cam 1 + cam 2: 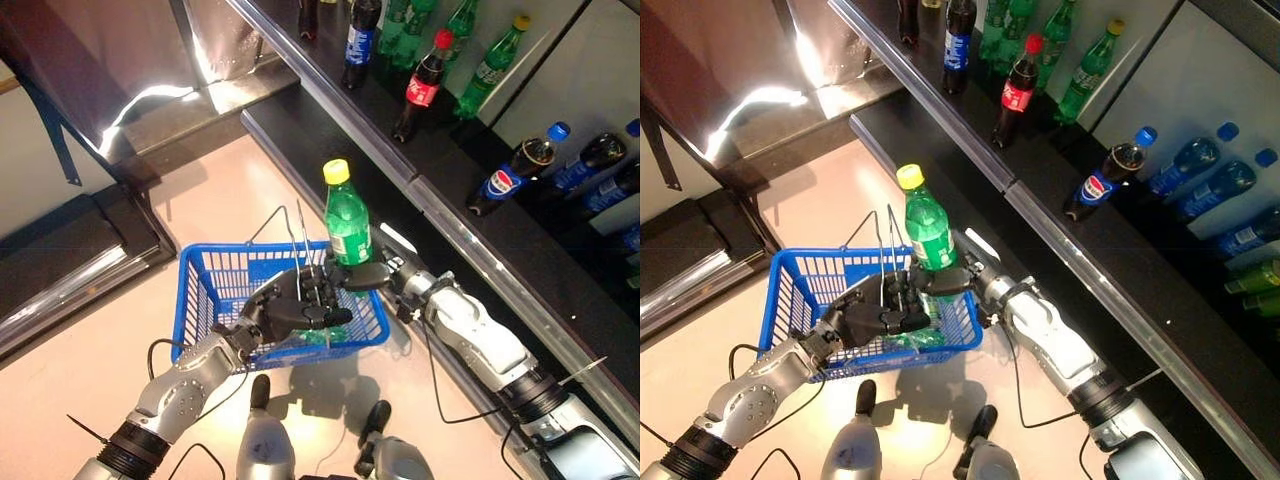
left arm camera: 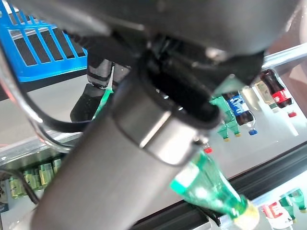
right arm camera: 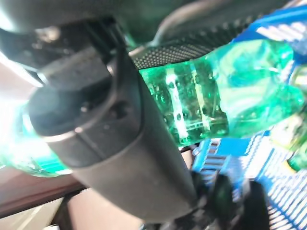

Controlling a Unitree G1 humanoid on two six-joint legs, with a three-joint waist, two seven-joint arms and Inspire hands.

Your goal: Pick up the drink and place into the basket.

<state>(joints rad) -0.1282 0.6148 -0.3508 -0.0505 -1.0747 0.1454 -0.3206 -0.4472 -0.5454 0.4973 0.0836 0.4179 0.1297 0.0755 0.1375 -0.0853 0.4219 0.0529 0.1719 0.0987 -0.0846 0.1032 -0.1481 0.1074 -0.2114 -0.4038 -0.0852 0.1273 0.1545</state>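
A green bottle with a yellow cap (image 1: 346, 218) stands upright in my right hand (image 1: 367, 275), whose fingers are curled round its lower part. It is over the right end of the blue basket (image 1: 215, 288), its bottom inside the rim. The bottle also shows in the right eye view (image 1: 928, 228), in the right wrist view (image 3: 225, 100) and in the left wrist view (image 2: 211, 188). My left hand (image 1: 292, 305) is shut on the basket's thin wire handles (image 1: 299, 235) and holds the basket up in front of me. A green drink lies in the basket's bottom (image 1: 318, 335).
A dark shelf with a silver front rail (image 1: 440, 205) runs along the right. On it stand green bottles (image 1: 492, 66), a red-capped cola bottle (image 1: 421, 87) and blue-capped bottles (image 1: 515, 168). A dark raised step (image 1: 70, 250) lies at the left.
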